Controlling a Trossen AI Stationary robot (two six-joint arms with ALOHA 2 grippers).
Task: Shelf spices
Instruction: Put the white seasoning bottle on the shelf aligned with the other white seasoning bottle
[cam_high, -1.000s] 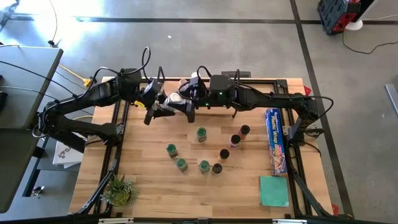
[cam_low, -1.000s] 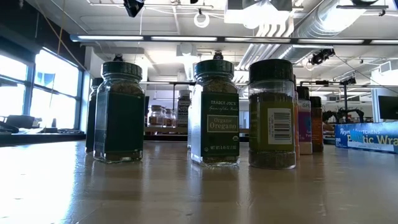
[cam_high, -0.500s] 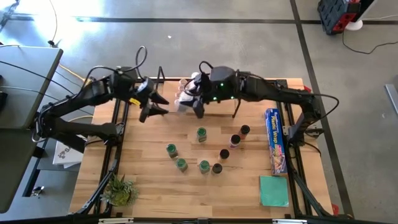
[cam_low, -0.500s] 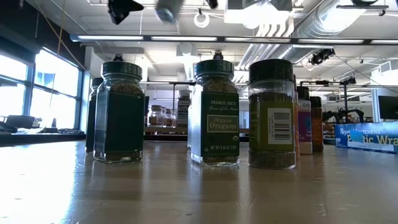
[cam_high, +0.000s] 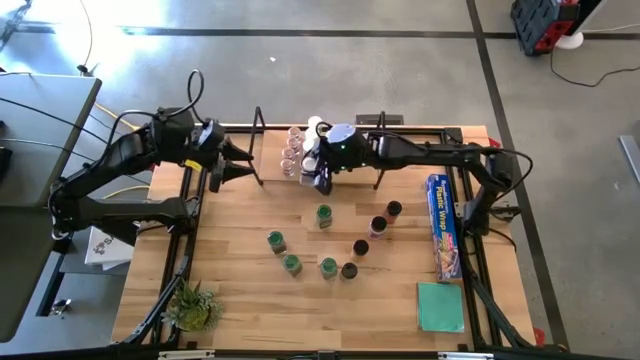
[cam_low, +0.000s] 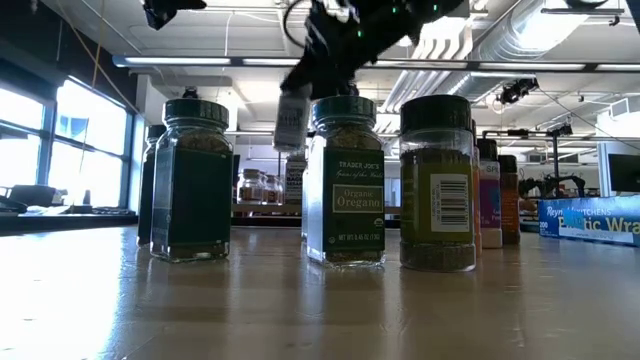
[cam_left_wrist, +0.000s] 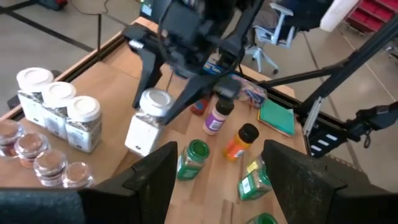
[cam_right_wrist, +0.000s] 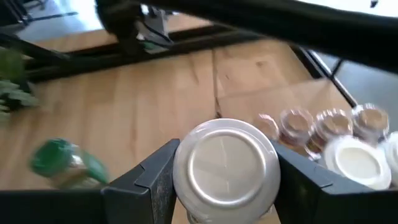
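The right gripper (cam_high: 322, 178) is clamped on a white-capped spice jar (cam_left_wrist: 147, 121), holding it above the table just beside the jars already placed on the shelf (cam_high: 262, 150). The left gripper (cam_high: 237, 163) hangs near the table's back left edge, fingers spread and empty, well apart from the held jar.

The table (cam_high: 240, 300) has a wide bare stretch of board along its front and left. A small plant (cam_high: 192, 305) stands at the front left corner. A long blue box (cam_high: 443, 225) lies along the right edge, with a flat teal square (cam_high: 441, 306) in front of it. Mid-table stands a loose cluster of spices (cam_high: 324, 216): green-capped jars toward the left, dark-capped ones toward the right, all apart from each other.

The left wrist view shows the held jar hanging tilted under the right gripper's fingers, with three white-capped jars (cam_left_wrist: 59, 115) in a row and clear-topped jars (cam_left_wrist: 37, 158) beside them. The right wrist view looks down on the held jar's round cap between the two fingers (cam_right_wrist: 149, 180). The low view shows the jar raised behind the Organic Oregano jar (cam_low: 345, 180), higher than the shelved jars far behind; the arms enter from above.
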